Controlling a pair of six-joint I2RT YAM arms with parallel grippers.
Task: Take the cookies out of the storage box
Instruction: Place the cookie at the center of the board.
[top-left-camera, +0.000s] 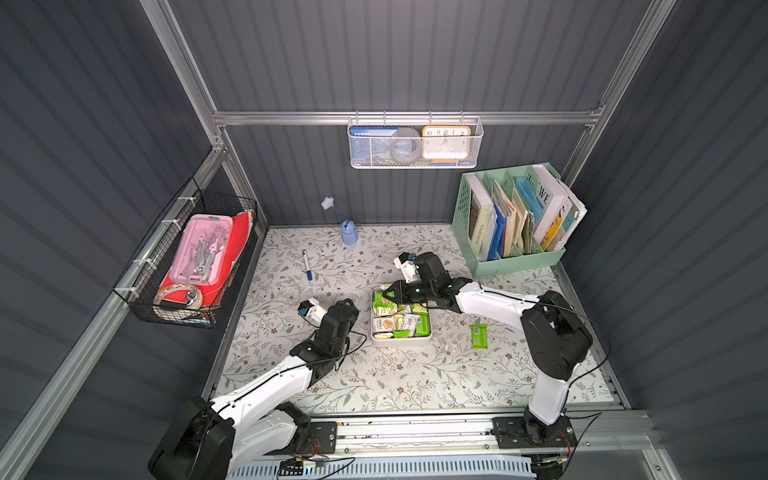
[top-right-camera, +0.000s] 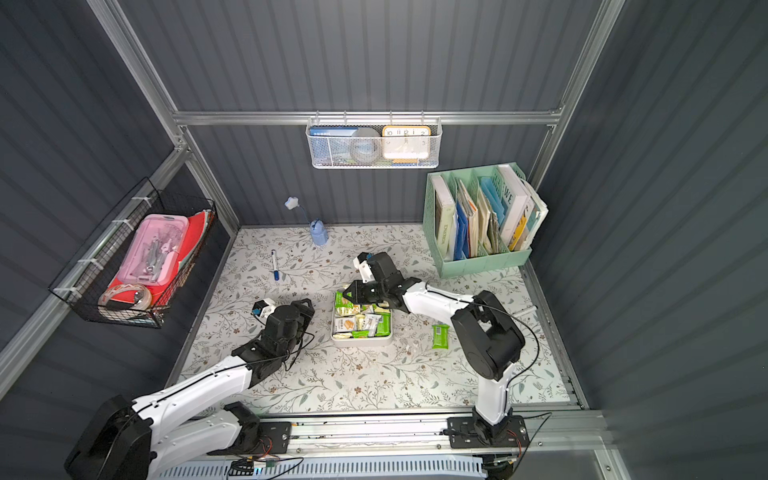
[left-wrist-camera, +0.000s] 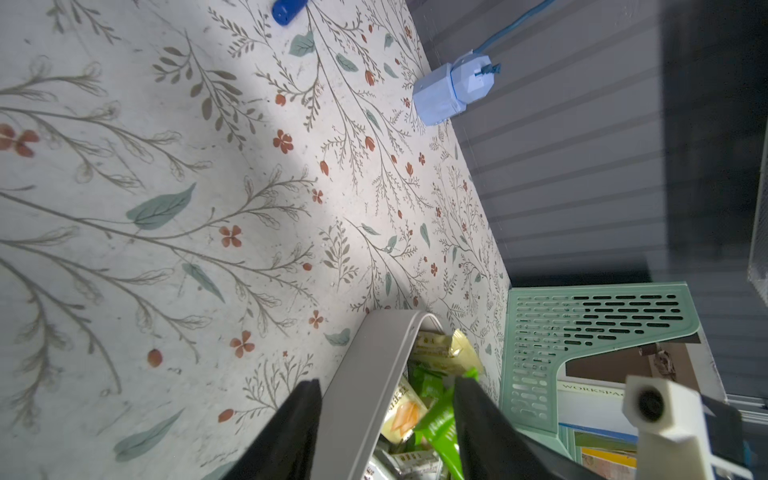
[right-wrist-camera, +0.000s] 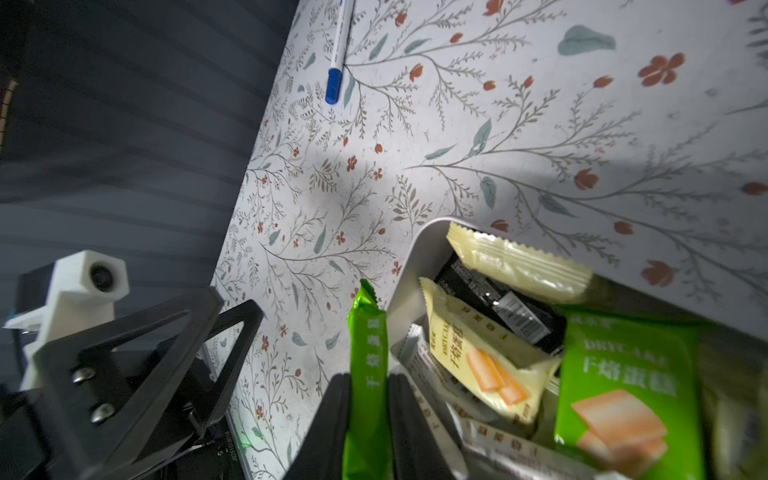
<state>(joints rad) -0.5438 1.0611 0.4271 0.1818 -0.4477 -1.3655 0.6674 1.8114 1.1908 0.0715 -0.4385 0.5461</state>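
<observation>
One green packet (right-wrist-camera: 368, 332) stands pinched in your right end effector (right-wrist-camera: 370, 380) at the far corner of the box (top-left-camera: 401, 343), ready to lift clear of the other cookies (top-left-camera: 401, 322), while your left end effector (left-wrist-camera: 386, 382), jaws parted, straddles the box wall, seemingly to steady it.

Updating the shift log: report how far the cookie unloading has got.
Done: one loose green packet lies on the table, outside the storage box. In hand: the right end effector pinches a second green packet at the box's edge; the left end effector is open, empty. Left: the pile of cookies still in the box.
</observation>
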